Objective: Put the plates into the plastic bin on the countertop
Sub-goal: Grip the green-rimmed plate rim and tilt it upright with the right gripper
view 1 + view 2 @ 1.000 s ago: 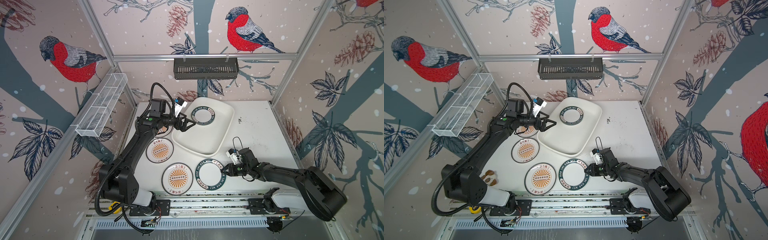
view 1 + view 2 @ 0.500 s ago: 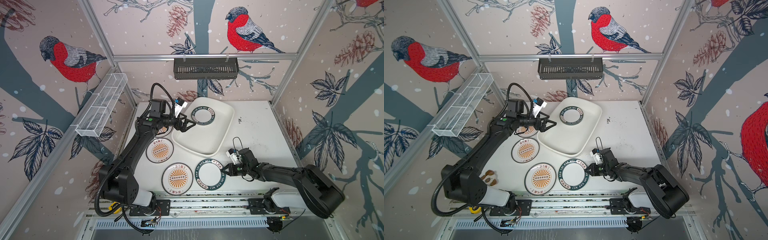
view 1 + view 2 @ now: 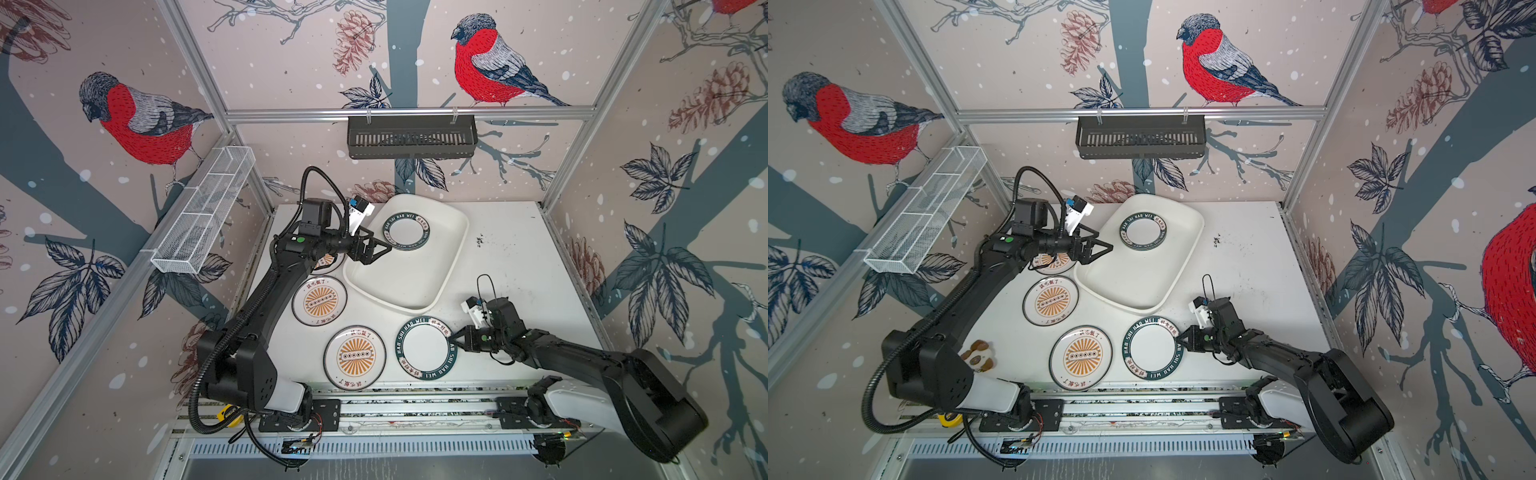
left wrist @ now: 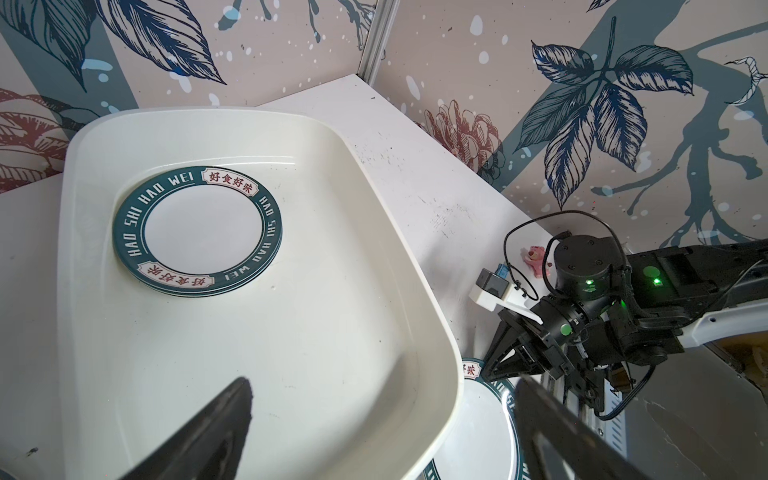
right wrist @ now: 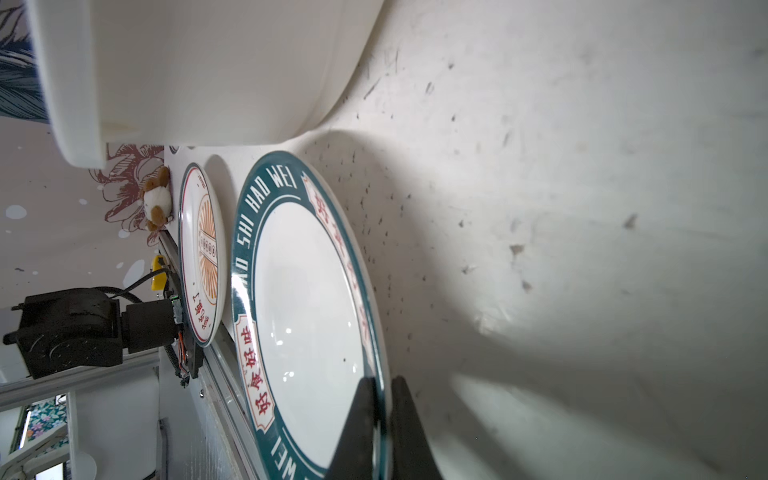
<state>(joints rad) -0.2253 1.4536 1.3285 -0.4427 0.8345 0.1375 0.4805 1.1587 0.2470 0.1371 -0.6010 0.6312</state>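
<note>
The white plastic bin (image 3: 399,274) (image 3: 1133,270) (image 4: 291,332) lies on the countertop (image 3: 511,266). A green-banded plate (image 3: 406,231) (image 4: 197,230) sits in its far corner, layered rims showing under it. My left gripper (image 3: 379,253) (image 3: 1100,254) (image 4: 382,390) hovers open above the bin's left side, holding nothing. A second green-banded plate (image 3: 426,348) (image 3: 1152,348) (image 5: 307,299) lies near the front edge, and my right gripper (image 3: 453,338) (image 3: 1183,334) (image 5: 384,399) is shut on its right rim. Two orange sunburst plates (image 3: 319,301) (image 3: 354,357) lie to the left. A third (image 3: 326,262) is partly hidden under my left arm.
A black slatted basket (image 3: 411,137) hangs on the back rail and a white wire-mesh basket (image 3: 203,212) on the left wall. A small plush toy (image 3: 978,355) sits at the front left. The bin's near wall (image 5: 208,62) stands close behind the gripped plate.
My right gripper's jaws have closed onto the rim of the front green-banded plate. The left arm has stayed where it was.
</note>
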